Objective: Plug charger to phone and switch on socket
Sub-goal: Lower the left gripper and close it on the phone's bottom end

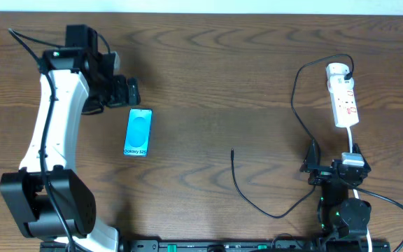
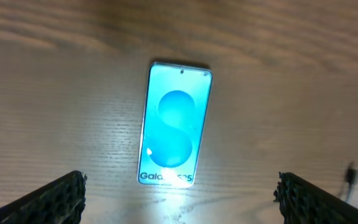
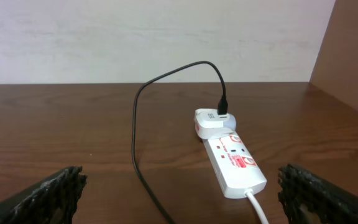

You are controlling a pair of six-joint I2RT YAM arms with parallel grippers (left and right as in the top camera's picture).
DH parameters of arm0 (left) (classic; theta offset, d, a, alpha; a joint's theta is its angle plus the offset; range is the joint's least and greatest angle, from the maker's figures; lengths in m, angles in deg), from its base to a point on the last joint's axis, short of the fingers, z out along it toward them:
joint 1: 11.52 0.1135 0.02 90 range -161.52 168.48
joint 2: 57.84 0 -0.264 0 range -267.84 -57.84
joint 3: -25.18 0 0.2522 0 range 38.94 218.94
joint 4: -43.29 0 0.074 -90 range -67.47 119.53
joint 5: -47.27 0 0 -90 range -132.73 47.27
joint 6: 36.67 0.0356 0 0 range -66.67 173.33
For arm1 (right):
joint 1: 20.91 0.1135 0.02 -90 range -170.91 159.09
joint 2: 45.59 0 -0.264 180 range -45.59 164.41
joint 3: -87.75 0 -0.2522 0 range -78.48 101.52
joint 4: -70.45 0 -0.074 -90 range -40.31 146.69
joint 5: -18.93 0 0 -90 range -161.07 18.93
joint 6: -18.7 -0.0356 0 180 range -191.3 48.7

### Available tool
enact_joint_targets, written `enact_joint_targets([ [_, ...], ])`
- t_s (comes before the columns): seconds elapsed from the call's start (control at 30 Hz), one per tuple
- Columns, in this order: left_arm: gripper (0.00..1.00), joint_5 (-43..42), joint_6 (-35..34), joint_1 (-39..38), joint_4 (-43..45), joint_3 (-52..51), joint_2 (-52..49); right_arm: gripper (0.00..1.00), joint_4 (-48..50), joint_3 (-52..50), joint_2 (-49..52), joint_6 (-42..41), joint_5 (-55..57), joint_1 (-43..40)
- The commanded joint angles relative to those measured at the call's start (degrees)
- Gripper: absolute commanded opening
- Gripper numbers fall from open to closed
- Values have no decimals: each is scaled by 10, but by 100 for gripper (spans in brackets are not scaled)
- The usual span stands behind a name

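The phone (image 1: 138,133) lies flat on the wooden table, light blue screen up with "Galaxy S25" text; it fills the middle of the left wrist view (image 2: 174,123). My left gripper (image 1: 133,92) hangs just beyond its far end, open and empty (image 2: 179,202). The white socket strip (image 1: 343,95) lies at the far right, with a white adapter plugged in at its far end. The thin black charger cable (image 1: 296,105) runs from that adapter down to its loose tip (image 1: 232,150) on the table. My right gripper (image 1: 334,168) is open and empty near the strip's white cord (image 3: 179,193).
The socket (image 3: 232,158) and the cable (image 3: 138,155) show in the right wrist view, with a pale wall behind and a wooden panel at the right. The white cord (image 1: 353,140) runs from the strip toward the right arm's base (image 1: 345,213).
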Motion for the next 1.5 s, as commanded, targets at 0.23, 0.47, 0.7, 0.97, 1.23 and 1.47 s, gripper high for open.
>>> enact_joint_targets([
  [0.23, 98, -5, 4, 1, 133, -177, -1, 99, -3, 0, -3, -7, 0, -4],
  [0.47, 98, -5, 4, 1, 196, -232, -1, 99, -3, 0, -3, -7, 0, -4],
  [0.7, 98, -5, 4, 1, 221, -255, -1, 99, -3, 0, -3, -7, 0, -4],
  [0.97, 98, 90, 8, -57, 222, -255, -1, 99, -3, 0, -3, -7, 0, -4],
  [1.23, 98, 124, -23, -92, 251, -255, -1, 99, -3, 0, -3, -7, 0, -4],
  [1.47, 98, 127, -45, -91, 273, -255, -24, 99, -3, 0, -3, -7, 0, -4],
])
